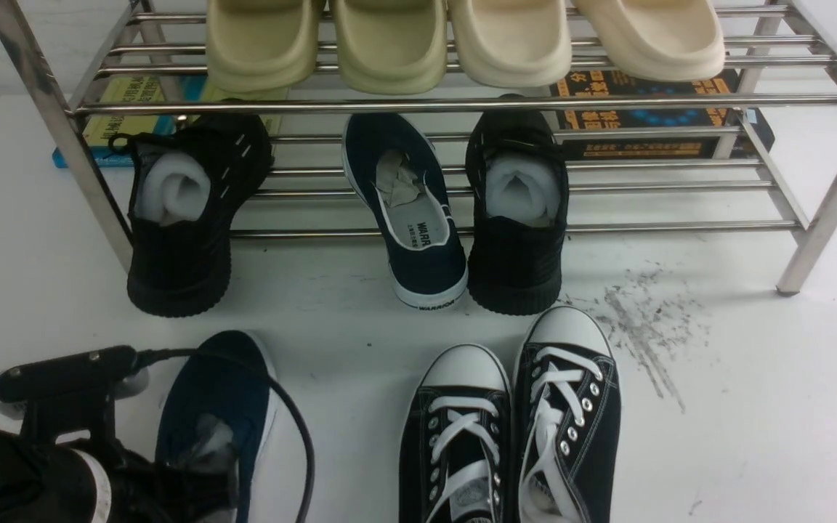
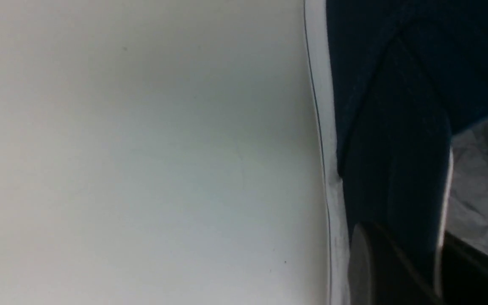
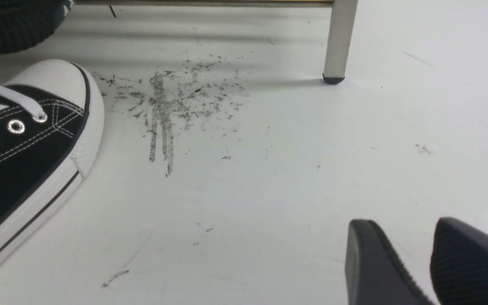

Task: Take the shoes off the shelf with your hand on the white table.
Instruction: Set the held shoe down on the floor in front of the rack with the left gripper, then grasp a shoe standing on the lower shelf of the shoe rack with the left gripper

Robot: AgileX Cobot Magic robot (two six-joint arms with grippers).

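Navy canvas is lying between the parted tips of my left fingers (image 2: 403, 231): this slip-on (image 1: 219, 367) is resting on the white table (image 1: 346, 407), and I am straddling its side wall without visibly pinching it. I judge that I am re-gripping this one; the next move is calling for the fingers to close again, before any reach forward and to the right for its mate. That second slip-on (image 1: 426, 272) is waiting ahead of those fingers on the lower tier of the shelf (image 1: 644, 226), its heel jutting over the front bar. Crumpled paper (image 1: 397, 178) is filling its toe end; paper is stuffing the nearer shoe too. Beside the mate, black sneakers (image 1: 179, 269) are holding white padding (image 1: 173, 187). My right fingers (image 3: 400, 231) are standing apart, gripping nothing, well away from both navy shoes.
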